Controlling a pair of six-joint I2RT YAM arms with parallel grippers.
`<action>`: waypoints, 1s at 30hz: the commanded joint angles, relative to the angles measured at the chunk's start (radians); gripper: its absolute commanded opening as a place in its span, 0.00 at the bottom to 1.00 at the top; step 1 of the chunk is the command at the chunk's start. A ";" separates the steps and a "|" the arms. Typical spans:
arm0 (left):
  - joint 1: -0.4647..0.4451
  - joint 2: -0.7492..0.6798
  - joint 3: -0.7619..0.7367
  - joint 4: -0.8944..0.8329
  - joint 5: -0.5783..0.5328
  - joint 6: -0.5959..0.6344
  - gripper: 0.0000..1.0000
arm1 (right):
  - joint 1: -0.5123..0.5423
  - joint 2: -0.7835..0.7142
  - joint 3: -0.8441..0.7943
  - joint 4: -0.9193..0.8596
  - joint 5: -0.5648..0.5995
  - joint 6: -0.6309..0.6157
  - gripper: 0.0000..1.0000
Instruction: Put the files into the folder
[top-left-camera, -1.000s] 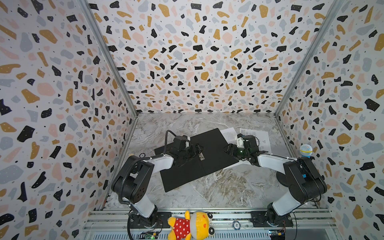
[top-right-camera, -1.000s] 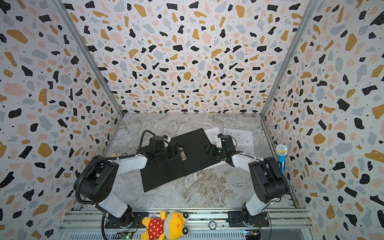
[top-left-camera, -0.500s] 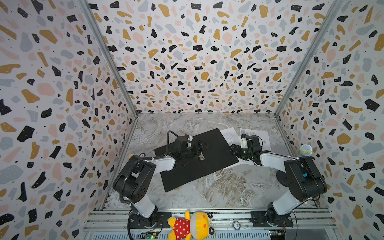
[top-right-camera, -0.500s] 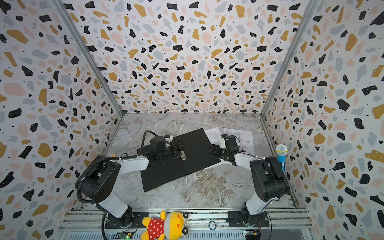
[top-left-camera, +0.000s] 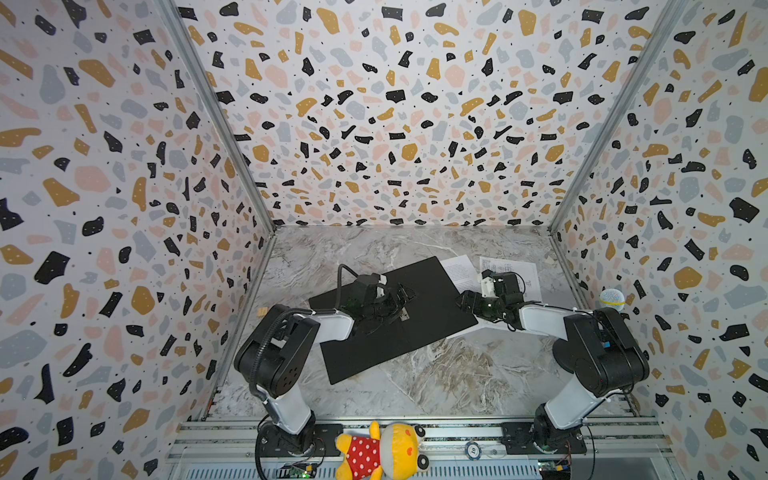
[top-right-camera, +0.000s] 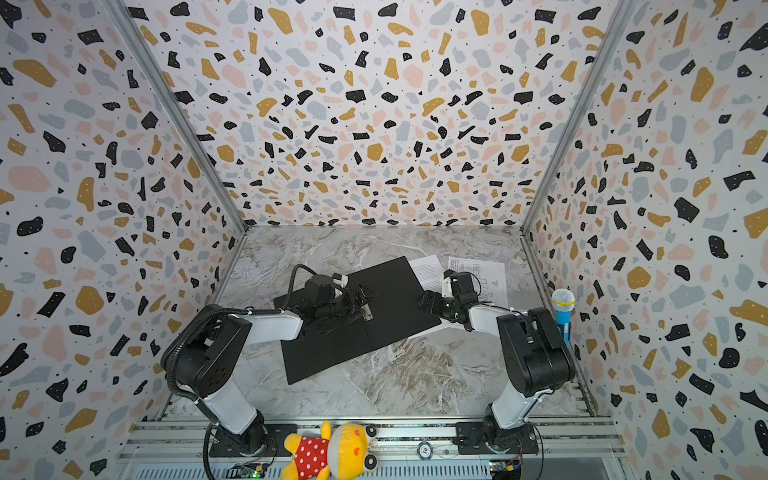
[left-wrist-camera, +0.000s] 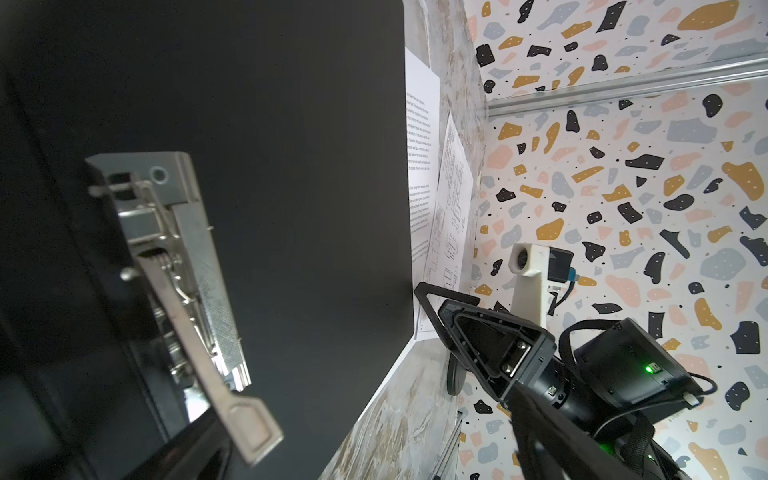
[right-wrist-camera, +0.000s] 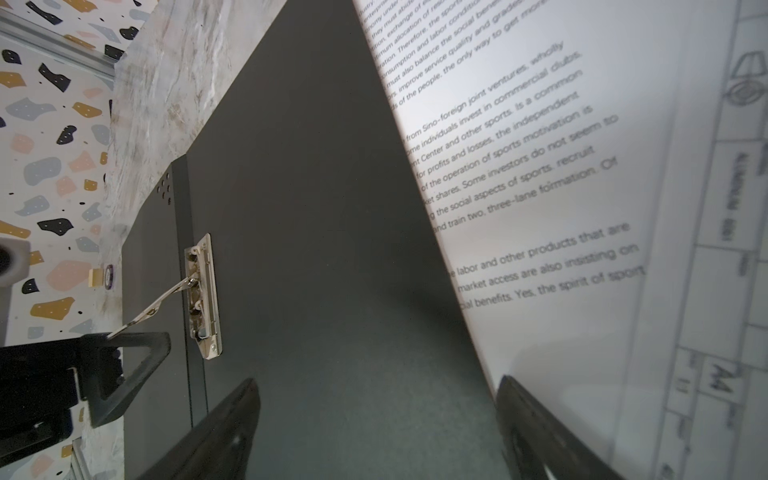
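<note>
Little has shifted over the last second: folder and sheets lie where they lay, and both arms have only nudged. On the left, the left end effector (top-left-camera: 401, 305) hangs low over the open folder (top-left-camera: 432, 299), released, its jaws spread wide and gripping nothing. The folder lies flat and slantwise in the middle of the marble table (top-left-camera: 415, 374), black inside up. Its metal lever clip (right-wrist-camera: 203, 299) sits beside the spine, with the lever (right-wrist-camera: 153, 307) raised and its tip at one left finger (right-wrist-camera: 141, 340); whether they actually touch is hard to tell. Further right, the folder's right flap covers part of the printed-text sheet (top-left-camera: 459, 272). The right end effector (right-wrist-camera: 376, 380) hovers over that edge, also released: one finger is above the black flap, one above the text sheet, with nothing held between them. Rightmost, the line-drawing sheet (top-left-camera: 528, 272) overlaps the text sheet's right side, outside the folder.
</note>
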 joint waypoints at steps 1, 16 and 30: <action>-0.003 0.015 0.059 0.042 -0.012 0.001 0.98 | -0.004 -0.013 -0.005 -0.008 -0.003 -0.015 0.90; 0.080 0.142 0.225 -0.045 -0.055 0.051 1.00 | -0.007 -0.006 -0.030 -0.003 -0.028 -0.014 0.89; 0.110 0.095 0.258 -0.172 -0.083 0.188 1.00 | -0.019 -0.007 -0.002 -0.016 -0.037 -0.035 0.89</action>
